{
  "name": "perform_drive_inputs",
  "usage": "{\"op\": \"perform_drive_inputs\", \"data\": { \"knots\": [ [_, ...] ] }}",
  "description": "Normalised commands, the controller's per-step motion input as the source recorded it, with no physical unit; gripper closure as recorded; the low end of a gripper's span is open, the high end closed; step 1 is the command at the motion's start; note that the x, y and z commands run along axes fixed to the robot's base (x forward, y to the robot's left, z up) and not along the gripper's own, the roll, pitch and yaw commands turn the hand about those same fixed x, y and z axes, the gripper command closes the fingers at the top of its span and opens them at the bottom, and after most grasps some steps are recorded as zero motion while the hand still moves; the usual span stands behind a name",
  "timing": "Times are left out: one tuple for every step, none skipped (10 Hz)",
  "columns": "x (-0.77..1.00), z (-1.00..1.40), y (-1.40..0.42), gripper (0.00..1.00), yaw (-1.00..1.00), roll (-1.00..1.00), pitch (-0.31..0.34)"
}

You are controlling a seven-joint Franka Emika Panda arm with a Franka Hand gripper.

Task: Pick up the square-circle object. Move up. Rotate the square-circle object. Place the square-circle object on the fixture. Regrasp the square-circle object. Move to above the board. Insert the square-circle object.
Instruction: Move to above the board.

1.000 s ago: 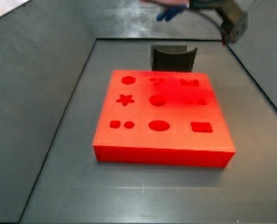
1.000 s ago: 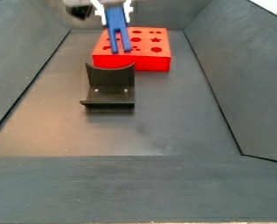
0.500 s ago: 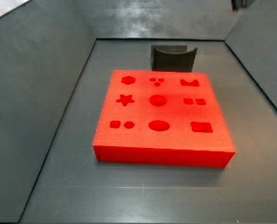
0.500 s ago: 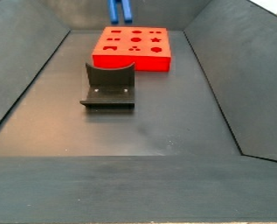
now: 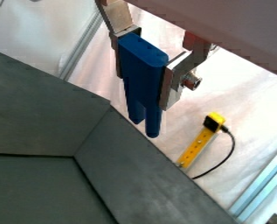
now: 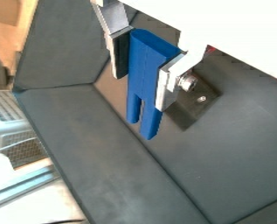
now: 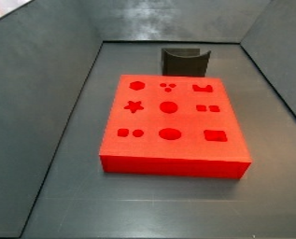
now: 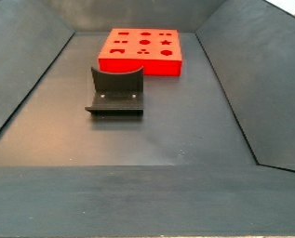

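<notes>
End effector [image 5: 152, 63] clamped on square-circle object [image 5: 141, 80], out of both side views; move-up step; next: rotate, then down to fixture [image 8: 116, 90].

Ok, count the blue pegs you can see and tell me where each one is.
1. The square-circle object is clamped between the gripper's fingers in both wrist views, hanging downward. Neither side view shows it, the board or the fixture holding another.
</notes>
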Motion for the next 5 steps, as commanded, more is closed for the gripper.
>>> {"op": "perform_drive_inputs", "data": {
  "knots": [
    [-0.48,0.22,-1.00,1.00,-0.15,-1.00,-0.098],
    [-0.52,0.23,-1.00,1.00,-0.16,-1.00,-0.101],
    [-0.53,0.22,-1.00,1.00,-0.16,-1.00,-0.100],
    [-0.54,0.23,-1.00,1.00,-0.18,-1.00,-0.092],
    [-0.55,0.23,-1.00,1.00,-0.18,-1.00,-0.086]
  ]
}}
